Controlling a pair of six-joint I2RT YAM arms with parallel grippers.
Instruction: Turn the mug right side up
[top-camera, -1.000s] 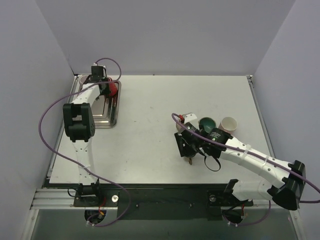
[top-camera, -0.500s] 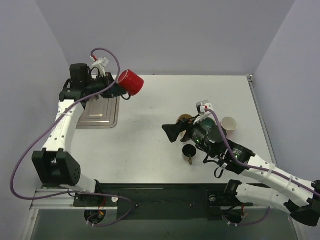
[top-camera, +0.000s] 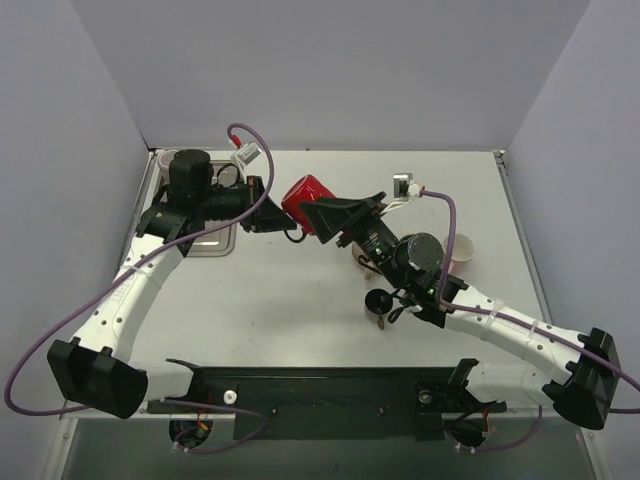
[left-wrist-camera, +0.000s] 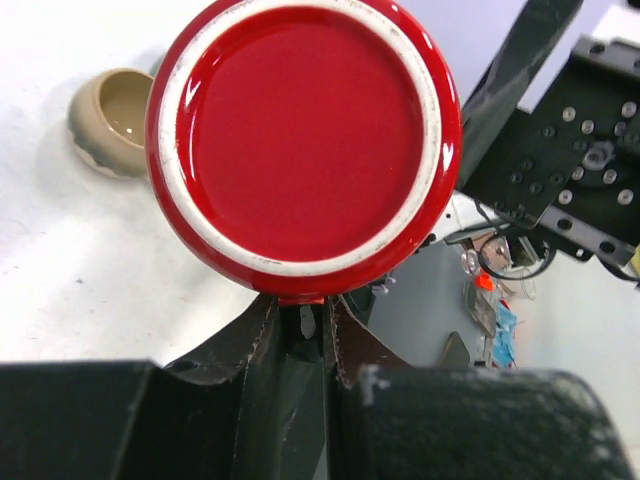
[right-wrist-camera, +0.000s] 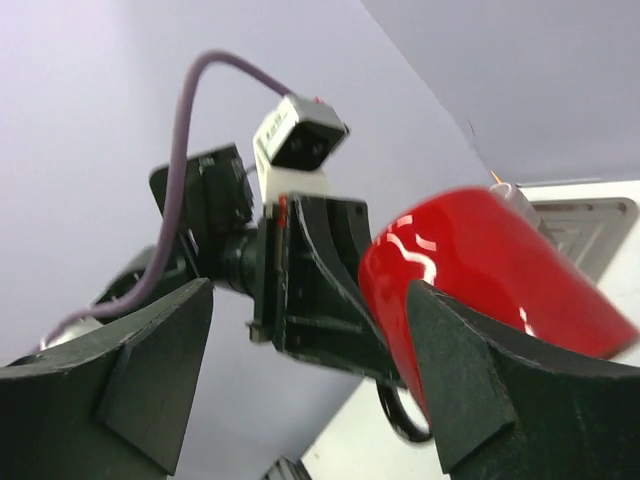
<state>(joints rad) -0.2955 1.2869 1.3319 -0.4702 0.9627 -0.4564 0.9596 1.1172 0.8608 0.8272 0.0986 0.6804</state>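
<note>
Far left on the surface (top-camera: 280, 300) sat a metal tray (top-camera: 215, 245). The left arm covered most of it, so I couldn't tell if anything was in it.

The left arm ran up from its base along the left side, then bent at the elbow and reached right, over the tray. The left gripper (left-wrist-camera: 300, 318) was clenched tight on the red mug (top-camera: 305, 193), with the fingers pinched nearly together on the mug's dark handle. The mug was up in the air over the back middle of the surface, well off it and lying on its side. In the left wrist view its flat red base with the pale unglazed ring faced straight back at the camera, so the mouth pointed away, toward the right arm. I couldn't see the inside at all.

Right next to it was the right gripper (top-camera: 322, 218), spread wide open and gripping nothing. It pointed left at the mug, and in the right wrist view the mug sat just past the gap between the two fingers. Couldn't tell if either finger actually touched it. The right arm stretched from its base at the near right corner diagonally up and left.

Under that forearm stood a small black cup (top-camera: 379, 302), mouth up, too dark inside to tell. Farther right stood a cream cup (top-camera: 463, 250), also mouth up, only partly hidden behind the arm's cable.
</note>
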